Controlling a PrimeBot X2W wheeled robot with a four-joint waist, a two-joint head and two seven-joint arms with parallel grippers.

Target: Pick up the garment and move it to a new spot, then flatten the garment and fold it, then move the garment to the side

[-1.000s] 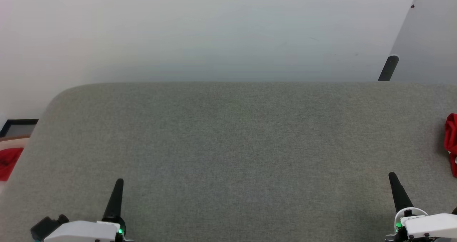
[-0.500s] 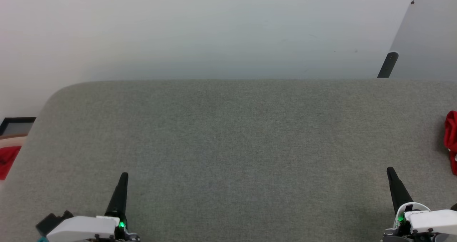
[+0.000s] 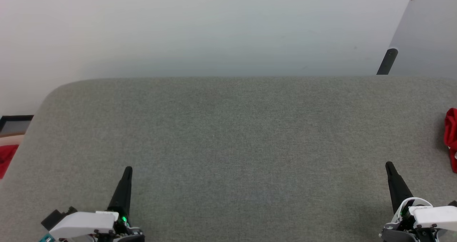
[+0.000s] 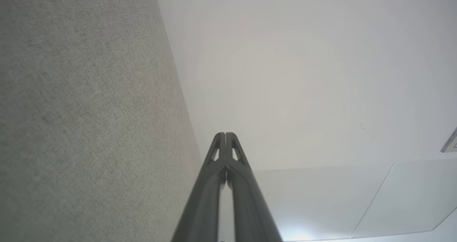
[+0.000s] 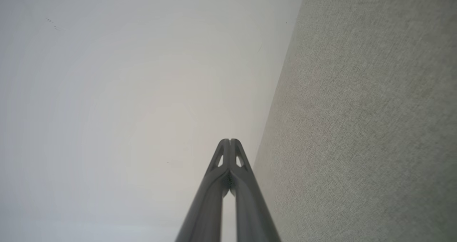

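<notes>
**Item 1, garment** (image 3: 451, 136): I logged a sliver of red cloth with a fleck of white. It lay on the surface at the far right and was cut off by the edge of the head view. I could not tell whether it was bunched or folded.

**Item 2, left gripper** (image 3: 127, 170): fingers pressed together, holding nothing, low at the near left.

**Item 3, right gripper** (image 3: 389, 164): likewise closed and holding nothing, at the near right, near the garment but apart from it.

**Progress:** I judged the scene fitted either a jersey waiting at the edge to be fetched or one already folded and set aside. The sliver did not settle which.

**Item 4, surface** (image 3: 228, 127): grey woven covering with a rounded far-left corner.

**Item 5, room:** a plain white wall (image 3: 200, 28) stood behind, with a dark post (image 3: 387, 61) at the upper right. Past the left edge were a dark frame (image 3: 16, 122) and a second red cloth (image 3: 5, 158).
</notes>
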